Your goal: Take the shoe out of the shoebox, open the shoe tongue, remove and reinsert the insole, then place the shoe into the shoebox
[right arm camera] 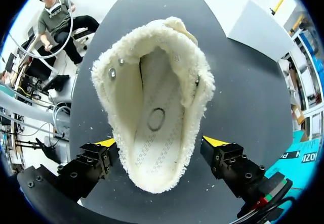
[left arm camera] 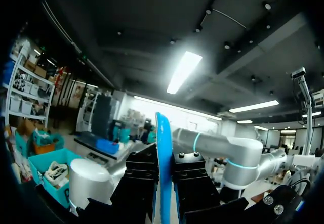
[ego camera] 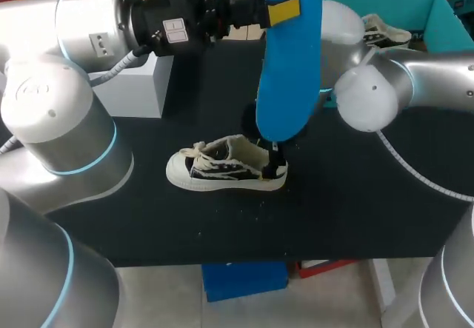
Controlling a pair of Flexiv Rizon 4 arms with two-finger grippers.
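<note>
Shoe (ego camera: 222,169) stands on its sole mid-counter (ego camera: 355,209), toe toward my left arm, its fleece-lined mouth gaping. The right jaws straddle its heel from above, one finger on each side; I cannot tell whether they press it. Above the heel hangs the blue insole (ego camera: 289,69), upright, clenched near its upper end in the left jaws. The teal shoebox (ego camera: 429,6) sits at the far right, well apart.
</note>
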